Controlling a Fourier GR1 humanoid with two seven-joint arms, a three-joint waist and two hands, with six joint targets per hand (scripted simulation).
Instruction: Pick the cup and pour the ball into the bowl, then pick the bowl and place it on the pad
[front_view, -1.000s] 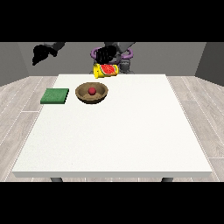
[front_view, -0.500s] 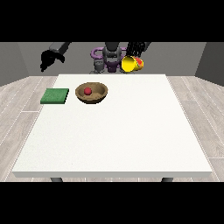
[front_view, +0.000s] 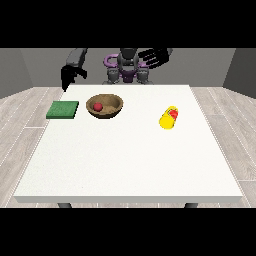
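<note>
Robot hand at the view's right (front_view: 154, 57): we see it raised above the far edge of the worktop (front_view: 130, 170), level with the robot's waist, fingers straight and spread apart, pointing toward the view's left. It is released and holds nothing.

Arm at the view's right: we see only its end, behind the raised hand, near the robot's waist.

Robot hand at the view's left (front_view: 67, 78): we see it hanging low at the worktop's far left corner, the arm coming down from the shoulder and the hand pointing downward. We cannot tell how its fingers lie.

Cup (front_view: 169, 118): yellow, lying on its side on the worktop's right half, well apart from both hands. We see a red patch at its far end.

Ball (front_view: 98, 106): red, resting inside the bowl.

Bowl (front_view: 112, 103): brown, standing upright on the worktop's far left part, just beside the pad and not on it.

Pad (front_view: 63, 109): green, flat on the worktop at the left, nothing on top of it.

Robot body (front_view: 127, 67): we see it centred behind the worktop's far edge.
</note>
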